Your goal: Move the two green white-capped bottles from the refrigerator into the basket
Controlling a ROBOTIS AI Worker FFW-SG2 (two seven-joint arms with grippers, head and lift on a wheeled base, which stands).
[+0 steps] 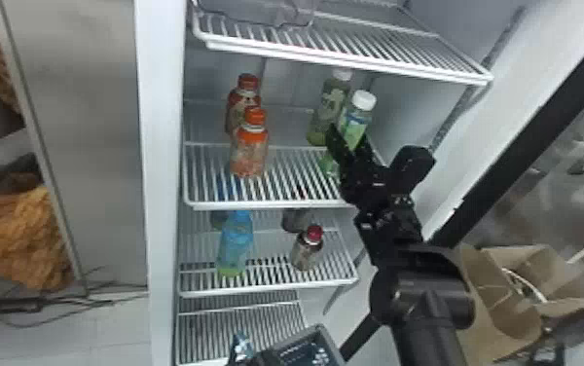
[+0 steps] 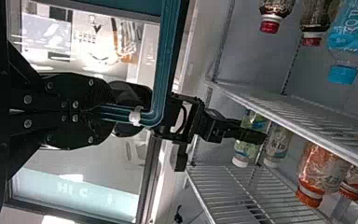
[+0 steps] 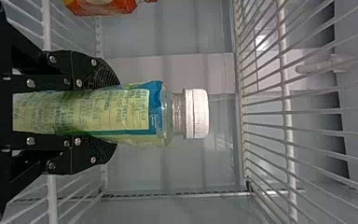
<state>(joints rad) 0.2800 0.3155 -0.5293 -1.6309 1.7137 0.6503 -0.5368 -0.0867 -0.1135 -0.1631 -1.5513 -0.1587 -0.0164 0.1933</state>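
In the head view my right gripper is at the right side of the refrigerator's middle shelf, around a green white-capped bottle. The right wrist view shows the right gripper shut on that upright green bottle, below its white cap. Just behind and left of it stands the second green white-capped bottle. Both bottles, the held one and the second one, appear in the left wrist view. There my left gripper is shut, outside the refrigerator.
Two orange-capped bottles stand left on the same shelf. Below are a blue bottle and a red-capped one. A wire shelf hangs above. The glass door's black frame and a brown cardboard box are at the right.
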